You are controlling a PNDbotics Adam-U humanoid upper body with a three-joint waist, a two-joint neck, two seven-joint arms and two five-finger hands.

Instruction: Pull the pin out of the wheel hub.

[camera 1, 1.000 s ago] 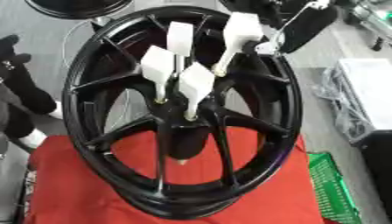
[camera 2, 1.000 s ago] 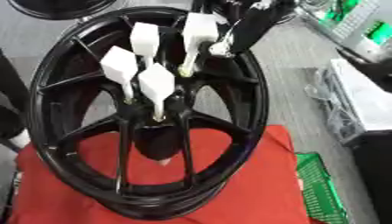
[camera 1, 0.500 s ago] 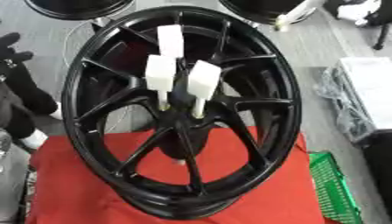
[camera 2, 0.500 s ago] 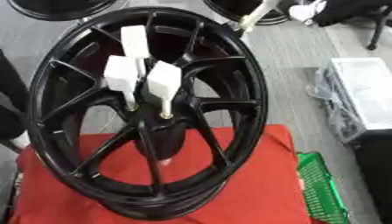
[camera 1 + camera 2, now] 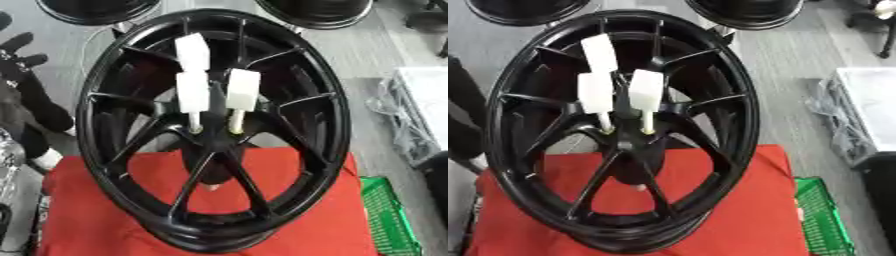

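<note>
A black spoked wheel hub (image 5: 289,165) stands tilted on a red cloth (image 5: 96,220). Three white pins with block heads stick out near its centre: one on the left (image 5: 192,94), one on the right (image 5: 241,91) and one behind them, higher up (image 5: 192,52). My left hand (image 5: 19,49) shows at the left edge, beside the rim, fingers spread and holding nothing. At the top right corner of the right eye view a dark shape with a pale tip (image 5: 882,9) is all that shows of my right arm, well clear of the wheel.
Two more black wheels (image 5: 96,9) (image 5: 317,10) stand behind the hub. A white bin (image 5: 427,105) with clear plastic sits at the right. A green basket (image 5: 387,215) lies at the lower right of the cloth. The floor is grey.
My right hand, shut on a fourth white pin, has moved up and to the right away from the wheel, nearly out of the picture. Three pins stay in the hub.
</note>
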